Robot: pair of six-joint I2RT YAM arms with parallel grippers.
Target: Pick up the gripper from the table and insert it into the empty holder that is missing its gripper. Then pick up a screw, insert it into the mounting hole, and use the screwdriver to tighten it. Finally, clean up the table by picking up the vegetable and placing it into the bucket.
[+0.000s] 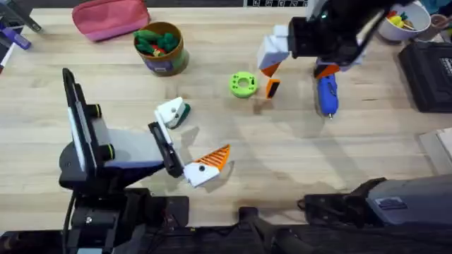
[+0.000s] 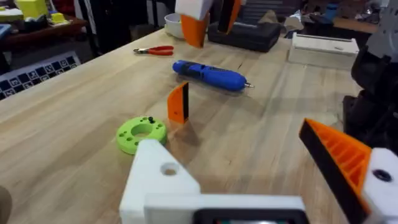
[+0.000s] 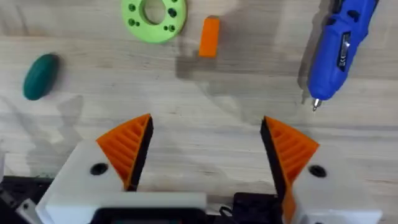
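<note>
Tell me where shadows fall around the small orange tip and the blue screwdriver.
Overhead view: the orange tip throws a soft, faint shadow on the table beside it. Left wrist view: the upright tip has a diffuse shadow at its base, and the screwdriver a thin dark one along its underside. Right wrist view: a grey patch lies alongside each.

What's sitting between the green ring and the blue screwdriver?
The little orange tip stands between the green ring and the screwdriver, closer to the ring; the right wrist view shows it best.
</note>
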